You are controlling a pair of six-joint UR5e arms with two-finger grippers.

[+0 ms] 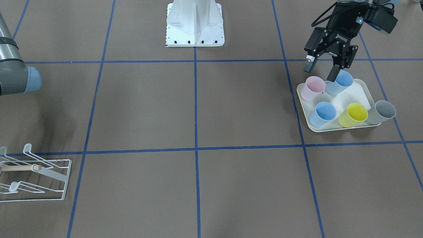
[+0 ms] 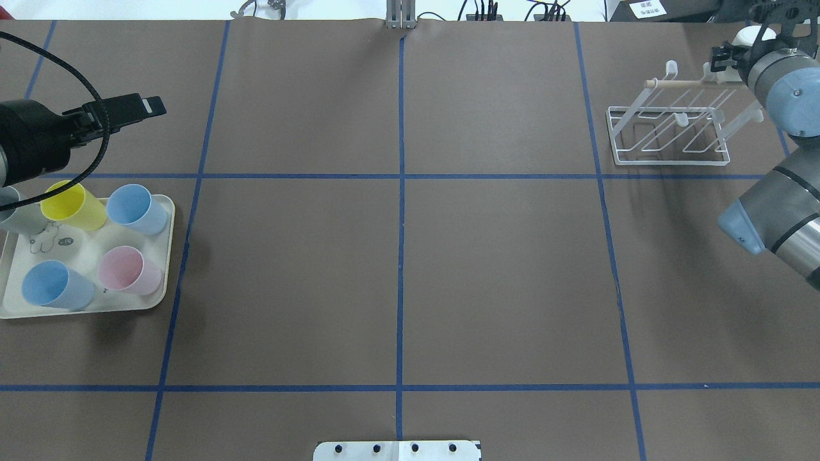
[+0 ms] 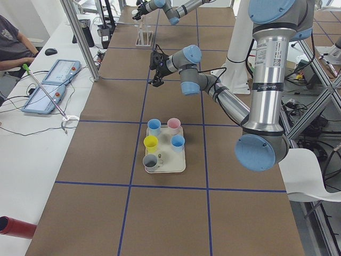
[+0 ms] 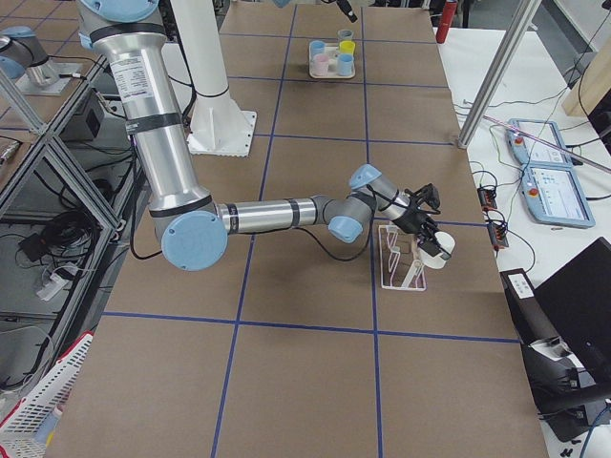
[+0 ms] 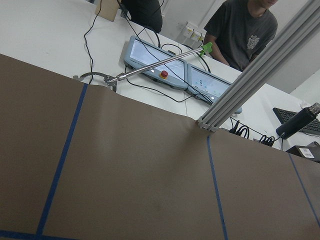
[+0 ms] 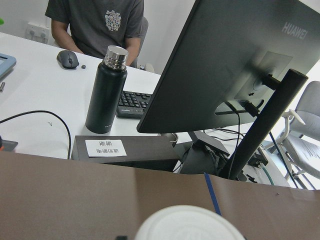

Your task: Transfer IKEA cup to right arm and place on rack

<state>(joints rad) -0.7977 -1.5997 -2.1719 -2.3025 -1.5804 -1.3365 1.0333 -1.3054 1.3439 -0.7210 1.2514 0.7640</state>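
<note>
The brown surface (image 2: 500,275) is taped into a blue grid (image 2: 400,288). Beyond it stands a white desk (image 5: 50,30) with two touch panels (image 5: 155,57), a black bottle (image 6: 106,92), a monitor (image 6: 225,75) and a seated person (image 5: 240,30). The left claw (image 1: 321,71) hangs open and empty, with a cream tray (image 1: 360,89) of five coloured cups directly beneath it. The right claw (image 4: 430,234) is letting go of the white cup (image 4: 441,246), and the rack (image 2: 669,125) is just beside and below it. In the overhead view its fingers are in view at the top right. The front view crops the rack.
</note>
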